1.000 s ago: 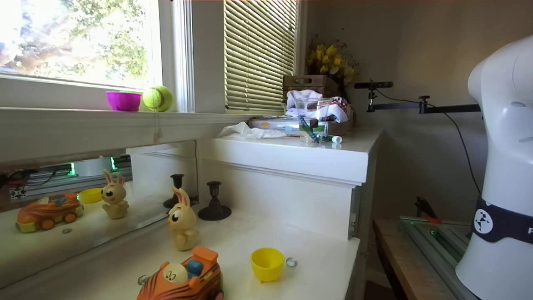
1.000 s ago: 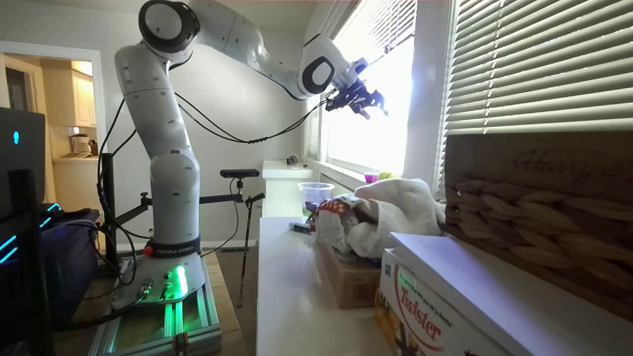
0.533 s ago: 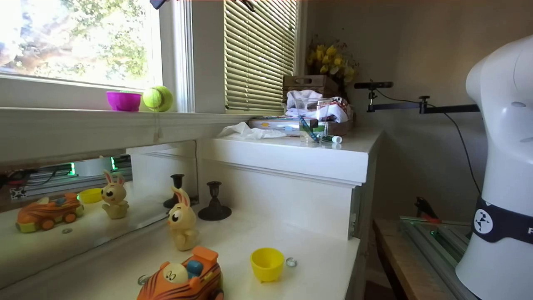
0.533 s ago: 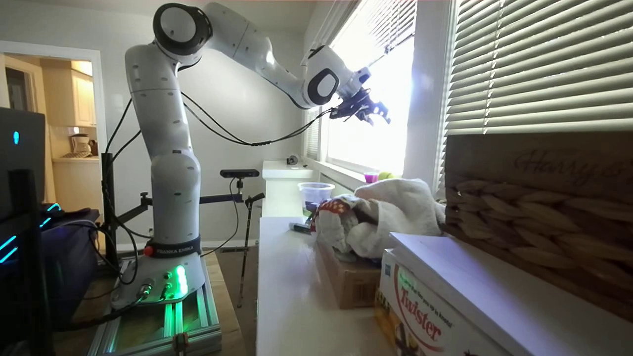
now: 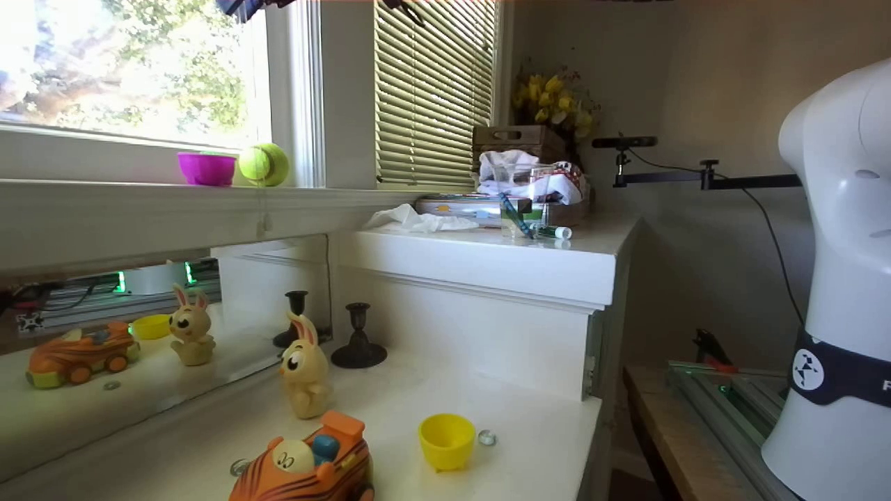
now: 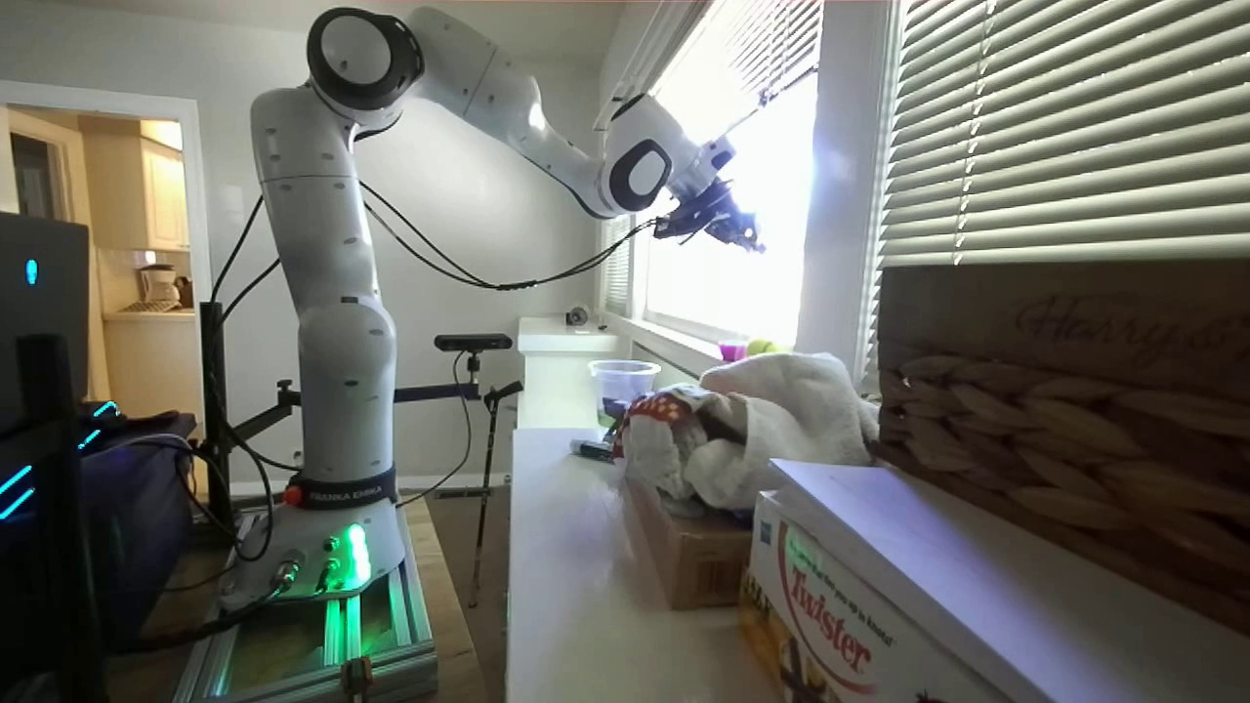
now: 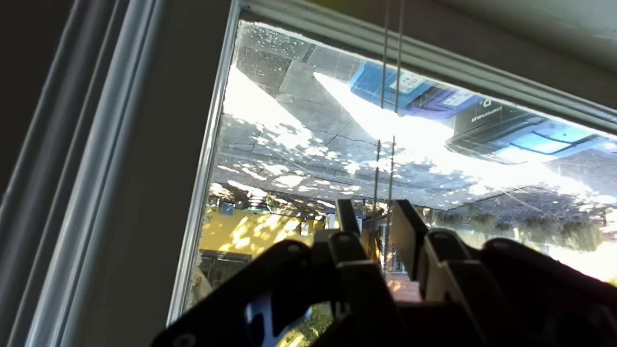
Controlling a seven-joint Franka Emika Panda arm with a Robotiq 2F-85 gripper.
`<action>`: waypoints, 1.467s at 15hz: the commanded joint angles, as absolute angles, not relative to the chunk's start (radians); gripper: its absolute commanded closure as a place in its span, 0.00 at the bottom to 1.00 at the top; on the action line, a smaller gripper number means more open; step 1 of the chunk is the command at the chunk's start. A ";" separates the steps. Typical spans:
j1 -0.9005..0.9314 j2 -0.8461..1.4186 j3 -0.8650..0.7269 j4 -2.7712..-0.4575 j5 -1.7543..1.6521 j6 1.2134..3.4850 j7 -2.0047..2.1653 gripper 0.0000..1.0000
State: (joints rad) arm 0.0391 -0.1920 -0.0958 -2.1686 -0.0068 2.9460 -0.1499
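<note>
Fingers (image 7: pixel 409 233): parted, a narrow gap between them; no hold that we can see. Pair of blind cords (image 7: pixel 377 166): hanging before the window (image 7: pixel 299 140), lined up with the gap; whether they lie inside it or beyond the fingertips we cannot tell. Tennis ball (image 5: pixel 264 165) and, to its left, magenta bowl (image 5: pixel 207 169): on the windowsill (image 5: pixel 111 198), near what looks like the cords' lower run. Risks, in our judgement: a cord missed, should the fingers meet short of it; the ball dislodged, should a tug swing the cords against it.
</note>
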 commanded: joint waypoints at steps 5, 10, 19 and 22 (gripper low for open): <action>0.057 -0.179 -0.105 -2.149 0.022 2.950 -0.167 1.00; 0.045 -0.219 -0.085 -2.157 -0.003 2.915 -0.142 1.00; 0.243 -0.325 -0.097 -2.180 0.180 2.772 -0.198 1.00; 0.298 -0.297 -0.115 -2.167 0.214 2.777 -0.234 1.00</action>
